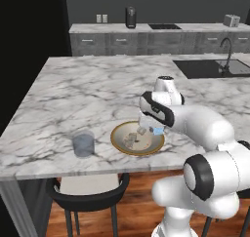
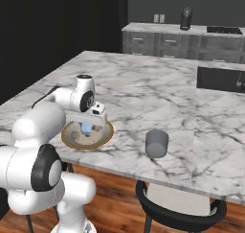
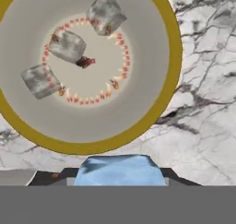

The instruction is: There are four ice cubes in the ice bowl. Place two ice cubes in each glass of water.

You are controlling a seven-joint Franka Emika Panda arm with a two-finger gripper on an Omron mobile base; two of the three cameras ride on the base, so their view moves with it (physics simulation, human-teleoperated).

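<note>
The ice bowl has a golden rim, and three grey ice cubes lie inside it. My gripper is shut on a fourth ice cube, which looks pale blue. It hangs a little above the bowl's edge. In the left base view the gripper is over the right side of the bowl, and a glass of water stands to the bowl's left. In the right base view the gripper hovers over the bowl, and a glass stands to its right.
The marble counter stretches far behind the bowl. A dark sink with a tap sits at the back right. A stool stands under the counter's front edge, below the glass.
</note>
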